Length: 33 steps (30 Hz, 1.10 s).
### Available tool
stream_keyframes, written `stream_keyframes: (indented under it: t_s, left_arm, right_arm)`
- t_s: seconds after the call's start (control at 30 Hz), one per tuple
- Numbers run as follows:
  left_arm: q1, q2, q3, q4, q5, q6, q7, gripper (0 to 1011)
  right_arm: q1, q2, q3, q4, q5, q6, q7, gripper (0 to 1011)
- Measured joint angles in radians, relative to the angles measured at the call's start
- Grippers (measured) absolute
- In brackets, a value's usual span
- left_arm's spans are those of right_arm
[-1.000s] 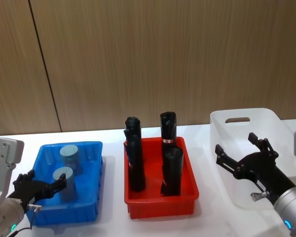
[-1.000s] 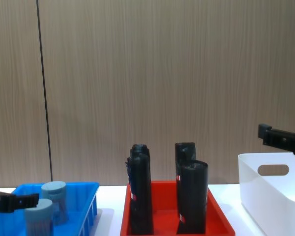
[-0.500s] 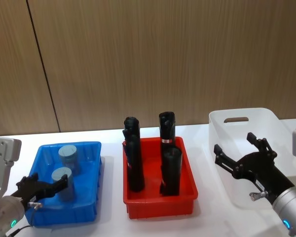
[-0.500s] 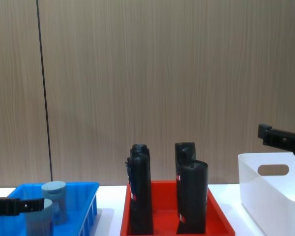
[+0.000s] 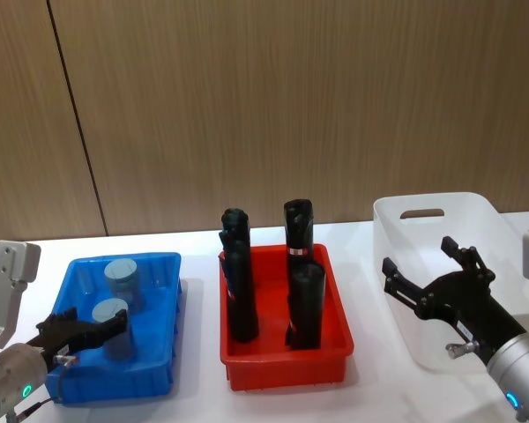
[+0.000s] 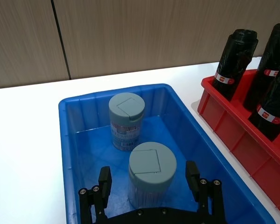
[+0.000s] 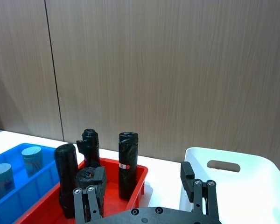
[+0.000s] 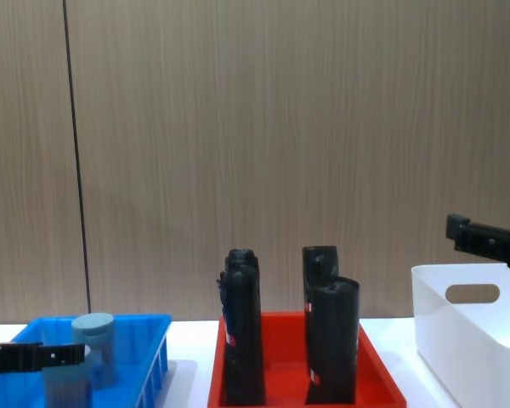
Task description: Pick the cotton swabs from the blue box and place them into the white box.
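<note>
Dropped slightly, the left gripper straddles the nearer clear plastic grey-lidded cotton swab jar, jaws open. It stands upright, lid up, in the bright blue slotted bin. The right gripper hangs open by the white smooth-walled tub.

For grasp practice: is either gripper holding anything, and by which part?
Nothing held. Left gripper open around the nearer cotton swabs; right gripper open by the white box.
</note>
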Motion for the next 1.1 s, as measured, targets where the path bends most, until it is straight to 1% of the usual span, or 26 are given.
stream_keyframes:
  t_s: [0.33,0.97,1.03,1.1]
  left_arm:
    - [-0.029,-0.011,0.003,0.038,0.019,0.014,-0.02,1004]
    - [-0.102,-0.044,0.022,0.142,0.083,0.025,-0.07,1004]
    - [-0.108,-0.047,0.024,0.152,0.089,0.025,-0.074,990]
    - [-0.112,-0.049,0.025,0.158,0.093,0.025,-0.077,926]
  right_arm:
    - [0.0,0.0,0.0,0.0,0.0,0.0,0.0,1001]
    - [0.0,0.0,0.0,0.0,0.0,0.0,0.0,1001]
    - [0.0,0.0,0.0,0.0,0.0,0.0,0.0,1001]
    - [0.0,0.0,0.0,0.0,0.0,0.0,0.0,1002]
